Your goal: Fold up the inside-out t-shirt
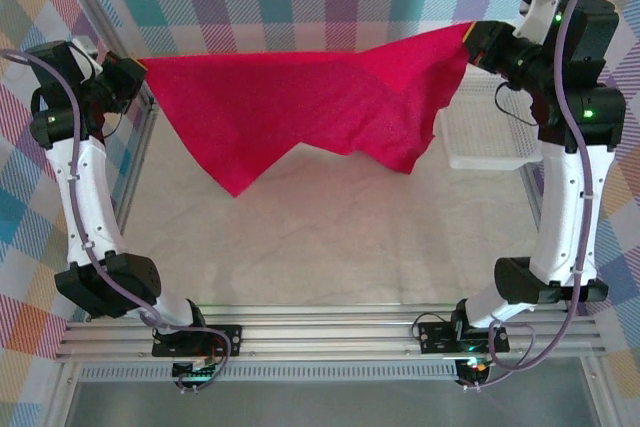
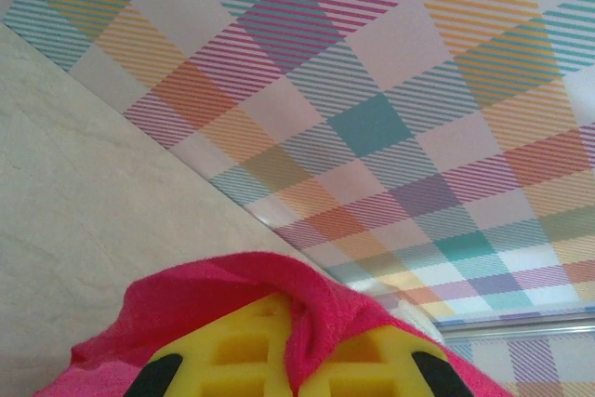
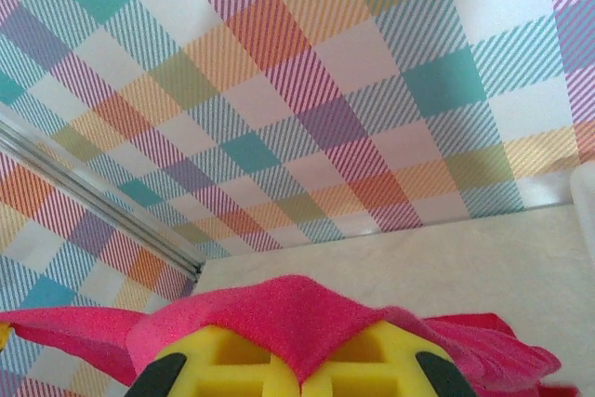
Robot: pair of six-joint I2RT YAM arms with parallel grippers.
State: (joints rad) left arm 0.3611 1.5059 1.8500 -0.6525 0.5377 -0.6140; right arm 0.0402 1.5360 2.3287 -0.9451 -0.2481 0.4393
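Left end effector (image 1: pixel 140 71) clamps t-shirt (image 1: pixel 300 107) | right end effector (image 1: pixel 470 43) clamps t-shirt | stretched between them

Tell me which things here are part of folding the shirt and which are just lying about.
Part of the job:
- t-shirt, red, stretched in the air above the table
- left jaws, shut on one end of it
- right jaws, shut on the other end

Just lying about:
- basket, white mesh, on the table's right side under the right arm

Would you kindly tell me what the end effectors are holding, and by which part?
The t-shirt: left end effector pinches its upper left corner, right end effector its upper right corner.
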